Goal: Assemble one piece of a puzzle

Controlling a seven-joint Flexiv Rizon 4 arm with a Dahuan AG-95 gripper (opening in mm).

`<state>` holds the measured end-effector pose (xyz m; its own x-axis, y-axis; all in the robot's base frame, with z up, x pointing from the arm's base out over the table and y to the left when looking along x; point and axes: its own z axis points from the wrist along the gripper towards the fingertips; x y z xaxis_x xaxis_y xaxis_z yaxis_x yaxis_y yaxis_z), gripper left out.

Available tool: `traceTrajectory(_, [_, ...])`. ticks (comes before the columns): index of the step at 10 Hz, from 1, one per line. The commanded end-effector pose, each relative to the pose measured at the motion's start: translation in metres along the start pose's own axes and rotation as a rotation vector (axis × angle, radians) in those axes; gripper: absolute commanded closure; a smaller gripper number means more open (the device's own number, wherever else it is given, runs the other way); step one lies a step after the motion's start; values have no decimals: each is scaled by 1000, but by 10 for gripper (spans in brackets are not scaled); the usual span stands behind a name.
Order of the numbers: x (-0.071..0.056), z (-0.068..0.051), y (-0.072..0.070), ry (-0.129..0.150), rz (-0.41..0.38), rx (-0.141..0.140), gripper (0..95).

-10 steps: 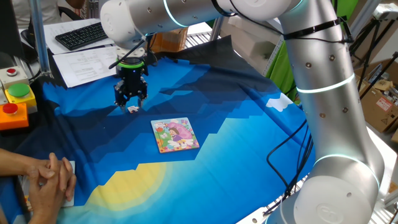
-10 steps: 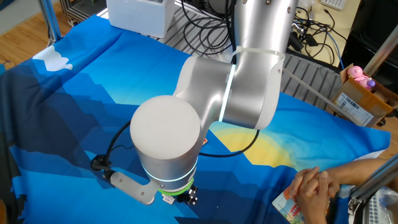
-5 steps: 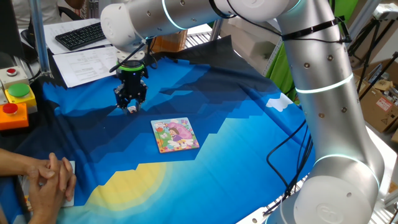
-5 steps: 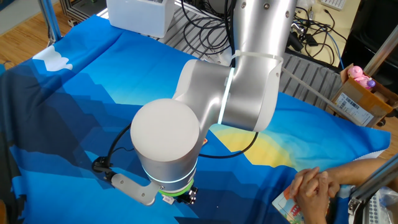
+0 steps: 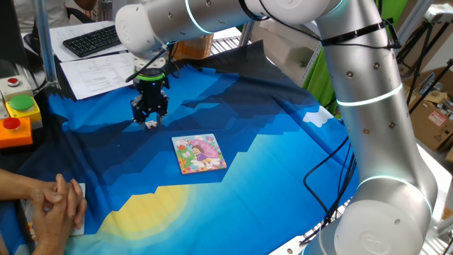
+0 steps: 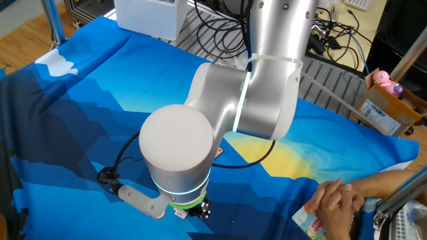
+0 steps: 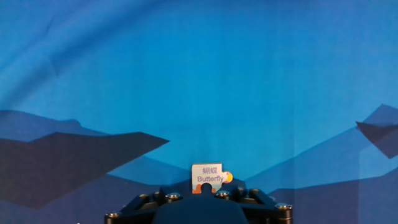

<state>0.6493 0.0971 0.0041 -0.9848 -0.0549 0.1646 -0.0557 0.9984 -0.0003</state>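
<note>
The puzzle [image 5: 199, 154], a small square pink-and-green picture board with an orange edge, lies flat on the blue cloth in one fixed view. My gripper [image 5: 149, 120] hangs to its upper left, just above the cloth, shut on the piece [image 5: 151, 125], a tiny whitish tab. In the hand view the piece [image 7: 208, 175] sits upright at my gripper [image 7: 207, 186], printed "Butterfly" with an orange corner. In the other fixed view the arm's big joint hides the puzzle, and only the gripper's dark fingers and the piece show.
A person's clasped hands [image 5: 56, 202] rest on a pale board at the cloth's near left corner and also show in the other fixed view [image 6: 340, 203]. A box with red and green buttons [image 5: 18, 117], papers and a keyboard [image 5: 92, 39] lie beyond the cloth's left edge.
The gripper with the piece has sunk very slightly and hardly shifted sideways. The puzzle and the person's hands have not moved.
</note>
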Motion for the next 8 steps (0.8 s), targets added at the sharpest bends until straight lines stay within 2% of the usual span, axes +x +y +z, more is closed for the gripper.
traceTrajectory(1, [0,1,-1,0,2,1,380])
traceTrajectory(6, [2,4,-1,-1,1,-2,380])
traceTrajectory(7, [3,4,-1,-1,1,-2,570])
traceTrajectory(8, [2,5,-1,-2,0,-2,570])
